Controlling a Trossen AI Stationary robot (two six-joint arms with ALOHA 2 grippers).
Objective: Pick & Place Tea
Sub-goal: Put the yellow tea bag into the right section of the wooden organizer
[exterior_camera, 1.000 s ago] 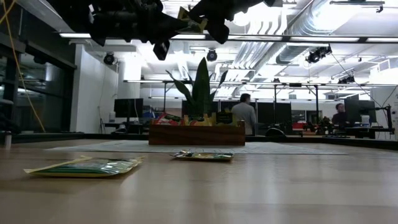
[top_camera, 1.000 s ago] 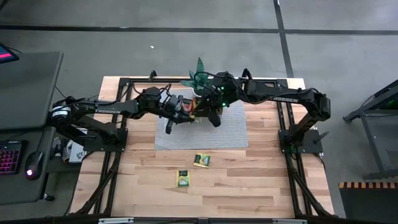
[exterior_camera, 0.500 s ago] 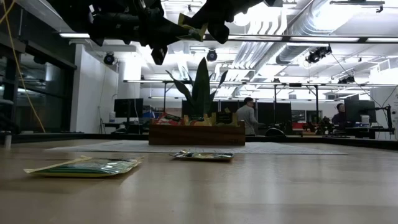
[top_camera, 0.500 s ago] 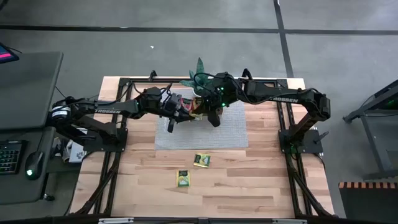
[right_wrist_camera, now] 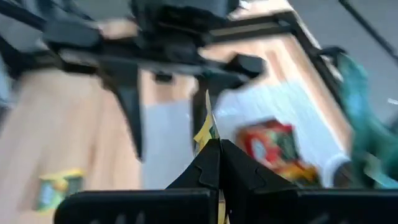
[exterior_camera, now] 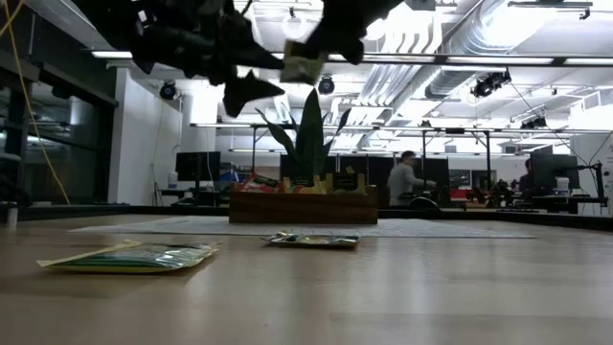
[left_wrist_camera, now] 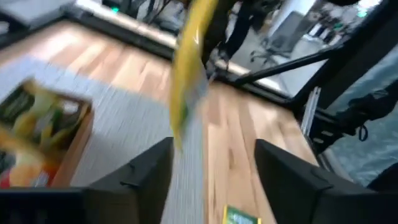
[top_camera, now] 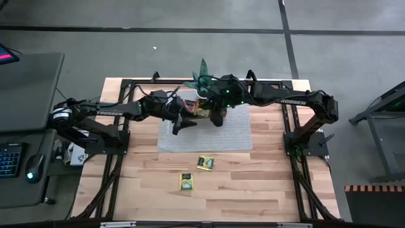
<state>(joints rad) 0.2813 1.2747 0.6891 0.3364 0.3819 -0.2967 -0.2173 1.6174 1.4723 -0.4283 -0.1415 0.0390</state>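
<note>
Right wrist view: right gripper (right_wrist_camera: 210,144) pressed together on a small flat yellow tea-bag packet (right_wrist_camera: 204,129), edge-on, long axis running straight out from the fingertips. Just beyond, left gripper (right_wrist_camera: 168,99) facing it, fingers (right_wrist_camera: 132,109) spread either side of the packet, apparently not touching. Left wrist view: same yellow packet (left_wrist_camera: 189,68) hanging clear between the spread dark fingers (left_wrist_camera: 144,175). High view: both grippers meeting above the grey woven mat (top_camera: 234,133), right gripper (top_camera: 216,118) holding the packet (top_camera: 202,113), left gripper (top_camera: 183,121) just beside. Immediately past the grippers, toward the far edge, the long brown wooden tray (exterior_camera: 303,207) holding red and orange packets, with the spiky green potted plant (top_camera: 202,77) close by. Well apart, on the near side over the bare wooden table (top_camera: 253,183), two green-and-yellow packets (top_camera: 205,163) (top_camera: 185,182) lying flat. Judgement: hand-over just made; right arm alone carrying, tray well beneath and behind the held packet, so a lowering toward it likely.
</note>
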